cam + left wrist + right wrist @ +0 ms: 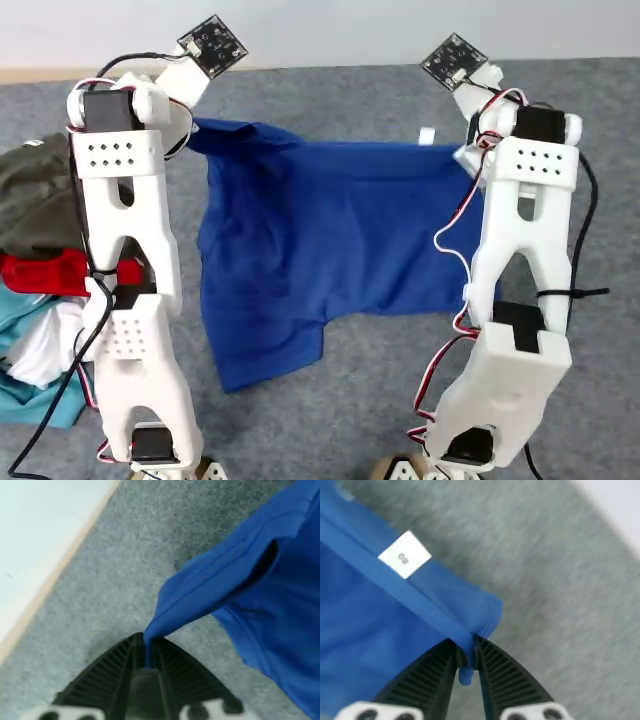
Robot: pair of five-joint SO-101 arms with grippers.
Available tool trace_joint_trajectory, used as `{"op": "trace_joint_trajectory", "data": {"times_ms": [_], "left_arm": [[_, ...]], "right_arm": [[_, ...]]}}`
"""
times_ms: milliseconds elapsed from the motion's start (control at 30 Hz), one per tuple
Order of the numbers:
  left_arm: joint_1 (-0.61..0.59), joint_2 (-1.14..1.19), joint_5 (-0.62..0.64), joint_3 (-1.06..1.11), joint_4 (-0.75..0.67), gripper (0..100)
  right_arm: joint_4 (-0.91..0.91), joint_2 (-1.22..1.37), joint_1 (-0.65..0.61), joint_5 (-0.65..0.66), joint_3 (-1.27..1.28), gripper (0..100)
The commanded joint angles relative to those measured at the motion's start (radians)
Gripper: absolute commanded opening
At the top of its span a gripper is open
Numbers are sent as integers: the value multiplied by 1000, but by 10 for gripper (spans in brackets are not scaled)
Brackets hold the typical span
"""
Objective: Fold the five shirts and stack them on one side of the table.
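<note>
Right wrist view, white tag (404, 554), blue shirt (375, 635)

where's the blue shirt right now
In the high view the blue shirt lies spread on the grey table, its far corners pinched by the left end effector and right end effector, shirt pile on its left.
</note>
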Motion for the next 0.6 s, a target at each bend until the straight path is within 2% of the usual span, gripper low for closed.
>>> {"op": "trace_joint_trajectory", "data": {"times_ms": [0, 300, 433, 567], "left_arm": [[11, -149, 31, 140, 31, 5], [121, -580, -17, 888, 29, 5], [184, -733, -32, 1145, 28, 5], [215, -833, -46, 1316, 26, 5]], "right_arm": [[136, -81, -8, -60, -57, 9], [394, -76, -4, -66, -57, 9], [409, -76, 7, -60, -17, 9], [409, -82, 13, -58, 75, 9]]}}
